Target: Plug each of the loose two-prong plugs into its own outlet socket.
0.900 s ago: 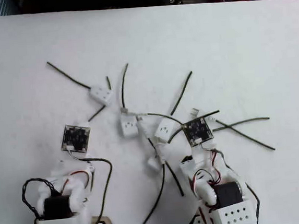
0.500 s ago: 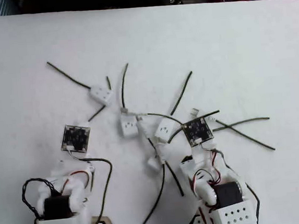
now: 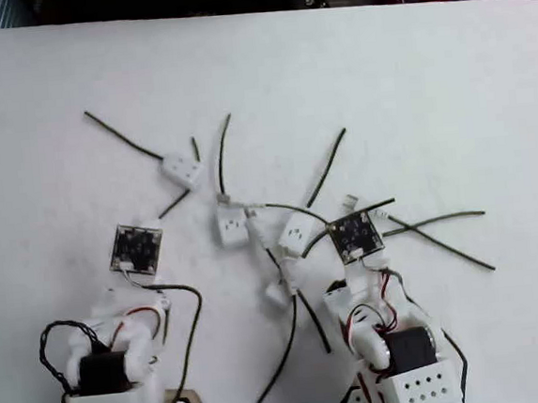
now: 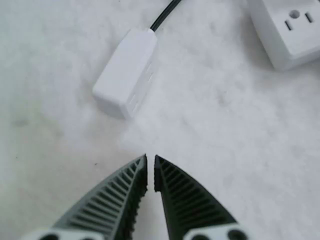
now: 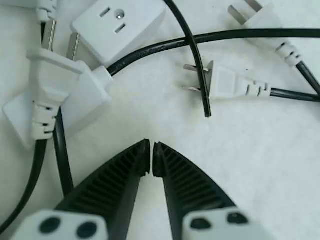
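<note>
Overhead, at lower left: left pincer [image 4: 150, 170] pressed together, empty. Mid-frame: outlet sockets [image 3: 232, 225] and loose two-prong plugs [image 5: 225, 82] strewn among black cords [image 3: 282, 351]. Likely light, hard, slick; best pinched across the ribbed body behind the prongs. At lower right: right pincer [image 5: 151, 159] also pressed together, empty. Bare desk [image 3: 446, 73] across upper frame for swinging cords.

There are five white outlet sockets [image 3: 232, 225], at least three loose two-prong plugs [image 5: 225, 82], and two arms [image 3: 104, 367]

White two-prong plug [image 5: 226, 84], lying loose, unplugged; white outlet socket [image 5: 117, 21] nearby, face-up
</note>
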Controlling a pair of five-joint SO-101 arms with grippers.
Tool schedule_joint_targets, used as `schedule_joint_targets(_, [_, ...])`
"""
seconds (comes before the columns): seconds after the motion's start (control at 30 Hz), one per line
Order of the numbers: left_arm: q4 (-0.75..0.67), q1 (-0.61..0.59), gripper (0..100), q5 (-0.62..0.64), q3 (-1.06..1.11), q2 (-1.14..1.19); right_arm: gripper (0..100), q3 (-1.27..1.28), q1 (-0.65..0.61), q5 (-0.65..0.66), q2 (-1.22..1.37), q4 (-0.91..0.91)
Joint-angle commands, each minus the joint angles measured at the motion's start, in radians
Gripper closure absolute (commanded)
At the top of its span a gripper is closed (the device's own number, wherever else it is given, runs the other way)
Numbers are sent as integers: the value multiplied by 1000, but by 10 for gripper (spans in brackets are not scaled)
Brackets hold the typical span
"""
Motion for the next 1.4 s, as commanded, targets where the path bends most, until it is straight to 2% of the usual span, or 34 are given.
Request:
schedule_joint_targets(0.0, [5,-7,949,0,-3,-12,981,12,5,-3,1,5])
schedule_joint_targets(1.27, [18,-2,947,-6,-3,-12,981,12,-2,-3,1,5])
schedule_joint_targets(1.37, [-21,-2,946,-8,-11,-12,981,12,-4,-6,1,5])
